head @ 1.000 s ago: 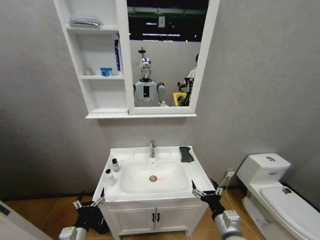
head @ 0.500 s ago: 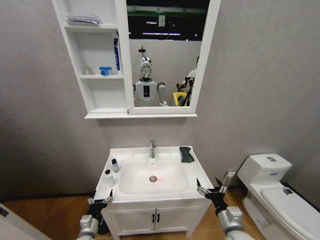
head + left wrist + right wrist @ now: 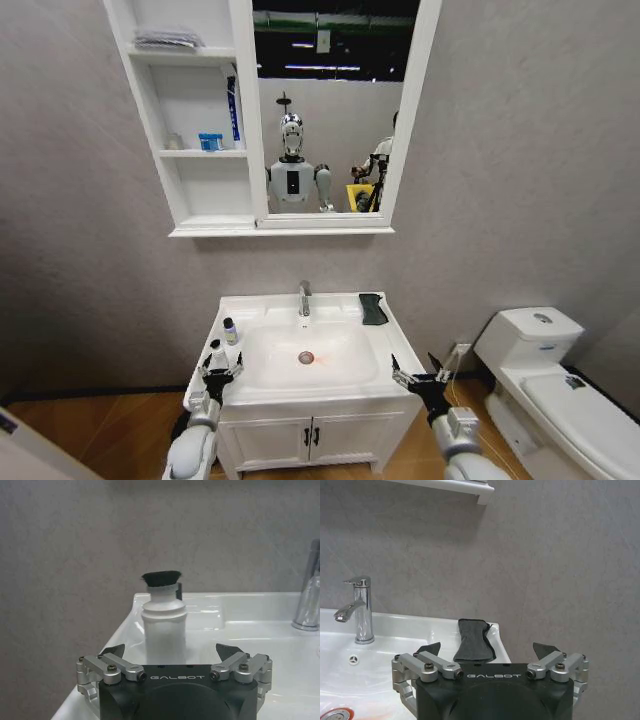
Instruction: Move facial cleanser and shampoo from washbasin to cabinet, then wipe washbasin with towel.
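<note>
Left gripper (image 3: 219, 372): fingers spread wide at the near left edge of the basin (image 3: 390, 335), lined up on the white bottle (image 3: 216, 354); in the left wrist view that bottle (image 3: 163, 630) stands upright just beyond the spread fingers and is not clamped.
Right gripper (image 3: 418, 378): also spread, holding nothing, hanging off the near right corner of the basin.
White bottle: upright on the left rim, nearer of the two, touched by nothing as far as I can tell.
Black-capped bottle (image 3: 230, 331): upright on the same rim, just behind the white one, near the far left corner.
Towel (image 3: 373, 308): folded dark cloth lying on the far right rim, beside the tap (image 3: 304, 297); the right wrist view looks straight at it (image 3: 474, 641).
Cabinet (image 3: 192, 130): on the wall above and to the left; neither task bottle stands on its shelves, and the bottom shelf looks bare.
Progress: I'd say nothing is finished. Both bottles sit on the basin and the towel lies unused.
Left to do: lift each bottle to a shelf, then take the towel and wipe the basin.
</note>
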